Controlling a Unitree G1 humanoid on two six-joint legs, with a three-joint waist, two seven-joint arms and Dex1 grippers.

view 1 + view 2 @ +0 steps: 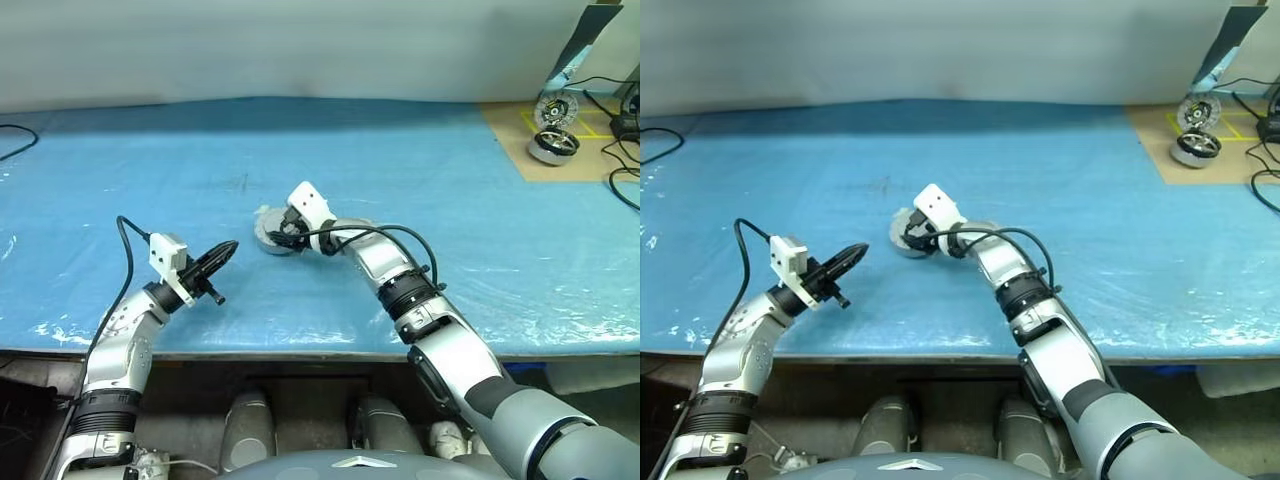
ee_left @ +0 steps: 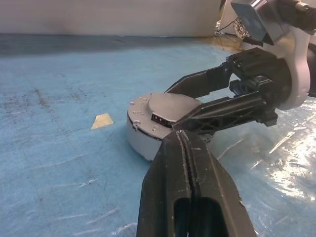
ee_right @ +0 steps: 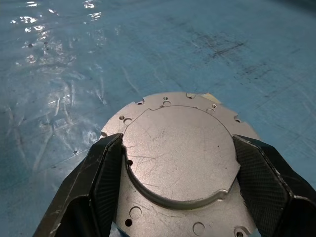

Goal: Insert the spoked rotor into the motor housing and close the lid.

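Our right gripper [image 3: 175, 170] grips the lid's [image 3: 180, 155] raised disc; our closed left gripper [image 1: 222, 253] waits nearer, left; no readable writing.

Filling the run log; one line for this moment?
right gripper: around lid on motor housing | left gripper: shut, empty | blue table

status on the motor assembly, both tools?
Left tool shut, empty, hovering short of the motor housing. Right tool spread wide, fingers on both sides of the lid, which sits on the housing. Nothing in the way.
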